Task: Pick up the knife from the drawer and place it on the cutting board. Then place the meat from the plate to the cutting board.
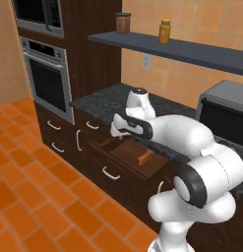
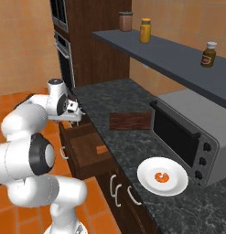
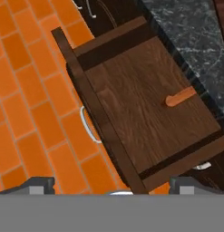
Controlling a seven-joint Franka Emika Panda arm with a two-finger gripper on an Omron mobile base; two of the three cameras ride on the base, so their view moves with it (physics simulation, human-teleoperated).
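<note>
Fingers spread wide, empty — above the open drawer.
Knife lies tucked under the tabletop edge — descent could clip it.

Open drawer pulled out from under the dark speckled counter, orange-brown knife handle lying on its floor near the counter edge. Gripper poised above the drawer's far end, jaws spread. On the counter: cutting board just beside the toaster oven; white plate nearer, holding the meat.
</note>
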